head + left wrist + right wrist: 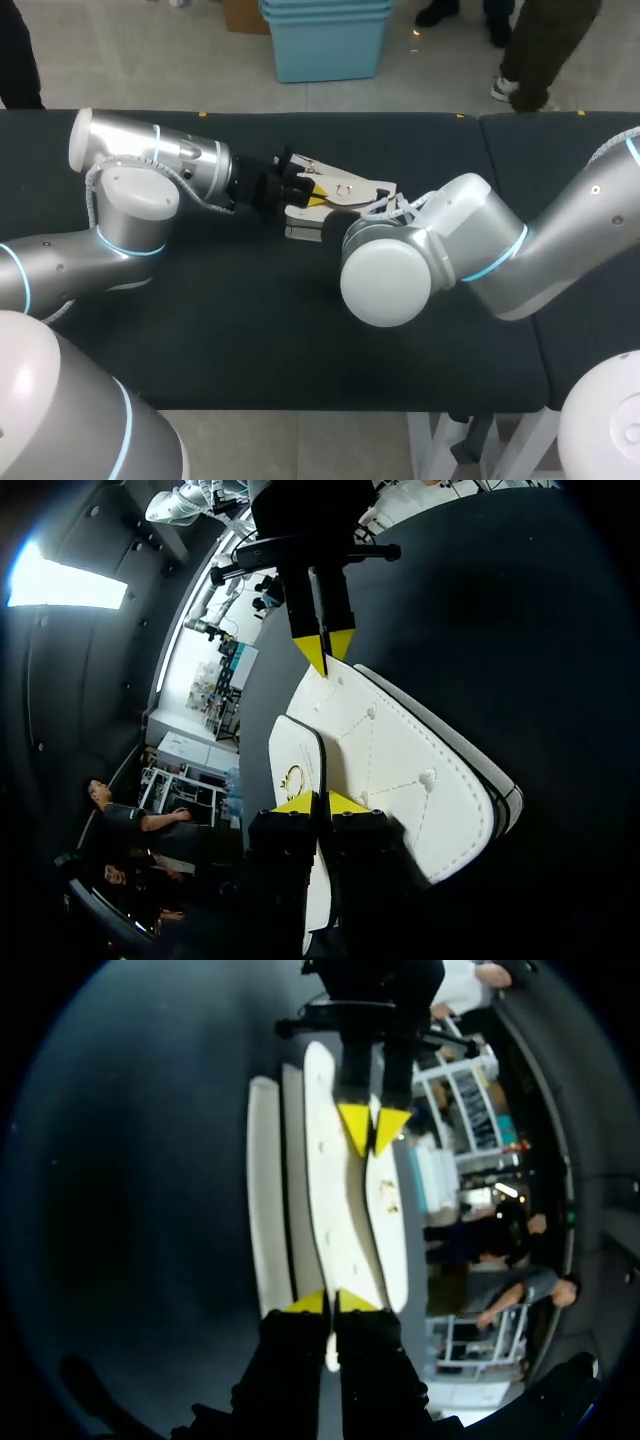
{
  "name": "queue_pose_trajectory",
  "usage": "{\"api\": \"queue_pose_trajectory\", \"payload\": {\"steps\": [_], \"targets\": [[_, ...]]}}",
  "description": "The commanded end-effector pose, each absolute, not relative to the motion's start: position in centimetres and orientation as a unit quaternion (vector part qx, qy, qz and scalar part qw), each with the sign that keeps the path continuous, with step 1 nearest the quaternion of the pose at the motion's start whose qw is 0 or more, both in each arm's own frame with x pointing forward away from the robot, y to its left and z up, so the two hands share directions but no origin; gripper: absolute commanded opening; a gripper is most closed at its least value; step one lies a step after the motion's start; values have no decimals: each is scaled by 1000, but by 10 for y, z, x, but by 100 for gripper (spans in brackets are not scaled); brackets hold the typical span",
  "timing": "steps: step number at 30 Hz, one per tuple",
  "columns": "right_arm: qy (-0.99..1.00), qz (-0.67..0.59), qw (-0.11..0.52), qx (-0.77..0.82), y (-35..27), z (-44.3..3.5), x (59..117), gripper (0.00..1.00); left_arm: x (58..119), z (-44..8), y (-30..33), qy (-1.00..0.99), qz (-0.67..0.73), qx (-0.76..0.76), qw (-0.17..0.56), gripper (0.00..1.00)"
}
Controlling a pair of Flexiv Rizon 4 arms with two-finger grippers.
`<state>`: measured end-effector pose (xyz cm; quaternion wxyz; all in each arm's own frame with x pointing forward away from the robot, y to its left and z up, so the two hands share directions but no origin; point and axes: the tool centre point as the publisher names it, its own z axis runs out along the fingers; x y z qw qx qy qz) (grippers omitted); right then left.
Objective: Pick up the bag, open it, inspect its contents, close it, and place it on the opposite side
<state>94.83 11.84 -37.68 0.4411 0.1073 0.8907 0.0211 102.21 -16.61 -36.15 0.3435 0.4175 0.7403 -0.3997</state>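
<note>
A white bag [350, 188] with dark trim and a gold clasp lies mid-table, slightly toward the far edge. My left gripper [288, 186] comes in from the left and is shut on one edge of the bag's flap [300, 760]. In the left wrist view, its yellow tips [320, 802] pinch the thin white panel. My right gripper [332, 216] comes from the right, shut on the edge of the bag's body panel. Each wrist view shows the other gripper [323, 650] [372, 1128] facing it across the bag. The bag's inside is hidden.
The dark table [250, 330] spreads wide to the left and toward the front edge. A seam [482, 140] joins a second dark table on the right. My right arm's bulky elbow [390, 275] hangs over the middle, in front of the bag.
</note>
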Motion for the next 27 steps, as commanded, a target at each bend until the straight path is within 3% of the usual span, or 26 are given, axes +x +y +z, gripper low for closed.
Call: {"api": "queue_pose_trajectory", "payload": {"steps": [1, 27], "targets": [[882, 37, 459, 100, 117, -382, 947, 0, 1025, -372, -177, 745, -410, 401, 341, 0], [882, 37, 459, 100, 117, -382, 947, 0, 1035, -343, -177, 782, -409, 331, 333, 0]]}}
